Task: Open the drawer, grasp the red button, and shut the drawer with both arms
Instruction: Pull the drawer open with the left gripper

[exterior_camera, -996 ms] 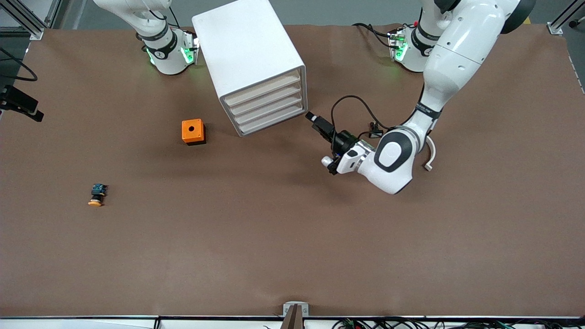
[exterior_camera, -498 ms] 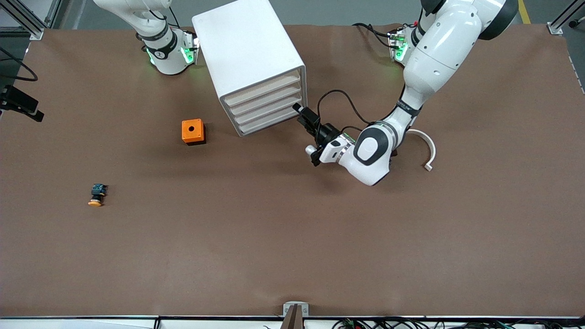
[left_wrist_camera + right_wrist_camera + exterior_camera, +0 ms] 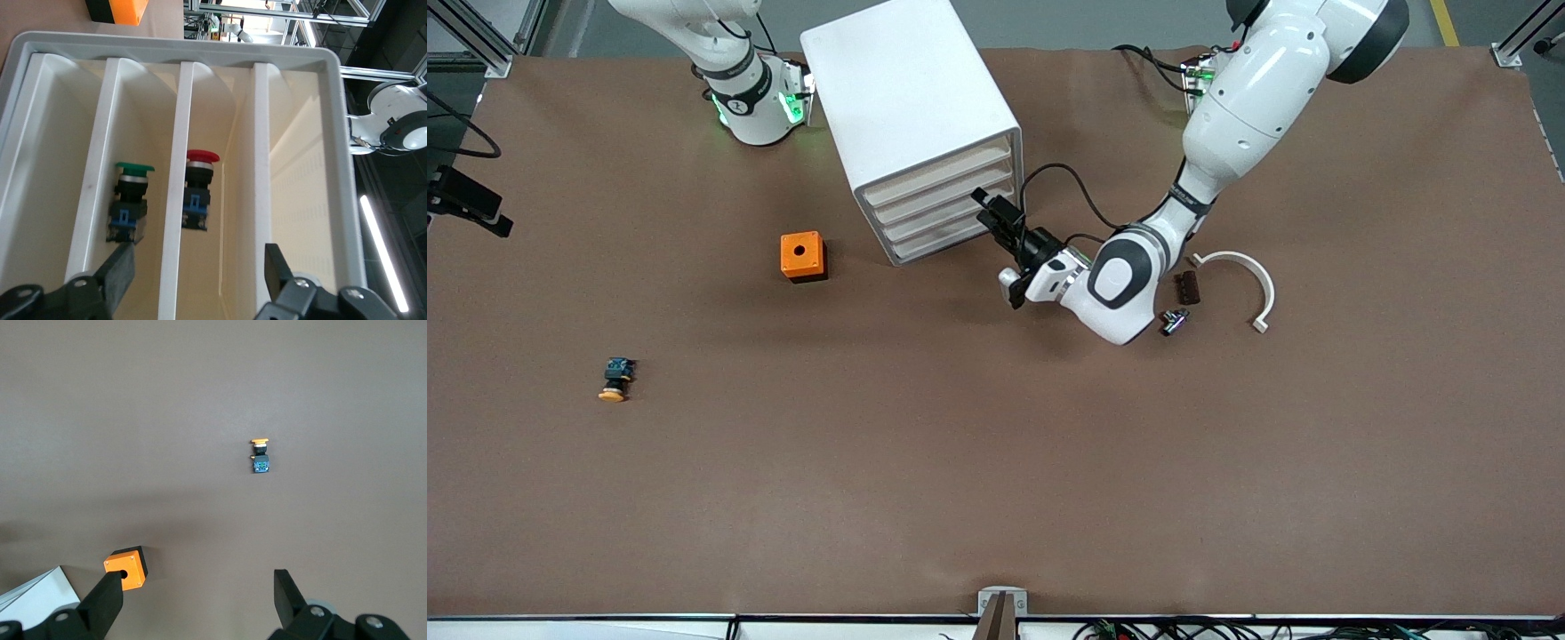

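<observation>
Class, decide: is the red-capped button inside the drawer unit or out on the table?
Inside. The left wrist view shows the red-capped button lying in a compartment of the white drawer unit.

the left gripper (image 3: pixel 991 212) now sits right at the front of the drawer cabinet (image 3: pixel 911 124), no longer out over the worktop (image 3: pixel 996 462), its fingers (image 3: pixel 120 273) slightly narrower. the arm's shift uncovers a small brown block (image 3: pixel 1186 287) and a metal piece (image 3: pixel 1174 321).

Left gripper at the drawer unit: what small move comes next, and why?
Probably ease the left gripper a touch deeper, then close on the red-capped button. Its fingers stand apart at the white drawer unit, the compartments are open at the front, and the red-capped button lies inside.
</observation>
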